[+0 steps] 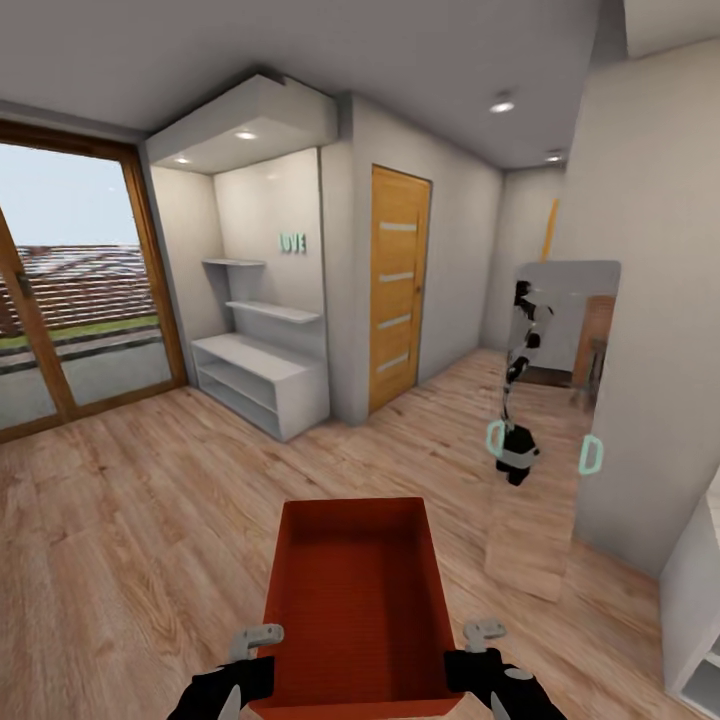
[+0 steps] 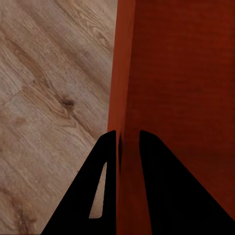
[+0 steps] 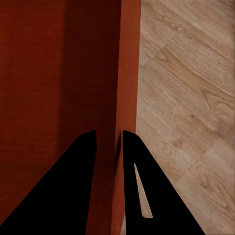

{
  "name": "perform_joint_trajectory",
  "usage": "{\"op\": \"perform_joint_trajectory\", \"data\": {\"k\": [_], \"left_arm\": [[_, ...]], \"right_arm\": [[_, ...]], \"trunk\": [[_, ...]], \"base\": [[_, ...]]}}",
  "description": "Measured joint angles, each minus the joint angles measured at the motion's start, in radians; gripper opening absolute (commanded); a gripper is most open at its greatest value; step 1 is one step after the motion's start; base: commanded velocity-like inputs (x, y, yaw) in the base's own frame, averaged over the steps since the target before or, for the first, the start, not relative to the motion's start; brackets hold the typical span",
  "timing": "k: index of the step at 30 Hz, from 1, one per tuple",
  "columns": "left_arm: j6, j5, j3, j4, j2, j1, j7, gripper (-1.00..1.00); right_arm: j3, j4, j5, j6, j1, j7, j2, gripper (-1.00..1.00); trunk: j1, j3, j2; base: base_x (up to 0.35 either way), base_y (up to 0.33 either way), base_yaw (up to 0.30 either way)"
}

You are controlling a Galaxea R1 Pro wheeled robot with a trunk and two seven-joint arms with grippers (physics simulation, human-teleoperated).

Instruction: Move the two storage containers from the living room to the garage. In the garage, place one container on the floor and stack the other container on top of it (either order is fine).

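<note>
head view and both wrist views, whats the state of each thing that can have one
storage container: upright, open-topped, nothing inside, held over the wood plank floor
left gripper: fingers shut on the container's left wall
right gripper: fingers shut on the container's right wall
wooden door: closed
glass doors: closed
white shelves: nothing on them

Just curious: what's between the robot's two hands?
The orange-red open-topped storage bin. In the head view, the left gripper and right gripper each pinch one of its side walls.
</note>
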Motion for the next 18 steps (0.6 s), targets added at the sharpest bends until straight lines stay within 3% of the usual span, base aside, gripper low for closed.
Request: {"op": "perform_joint_trajectory", "data": {"k": [18], "left_arm": [[-0.001,-0.002,0.0,0.0,-0.001,0.0,0.0,-1.0]], "right_arm": [[0.001,0.0,-0.002,-0.001,0.0,0.0,-0.001,-1.0]], "trunk": [[0.0,0.0,0.0]], "base": [[0.327,0.094,0.0]]}}
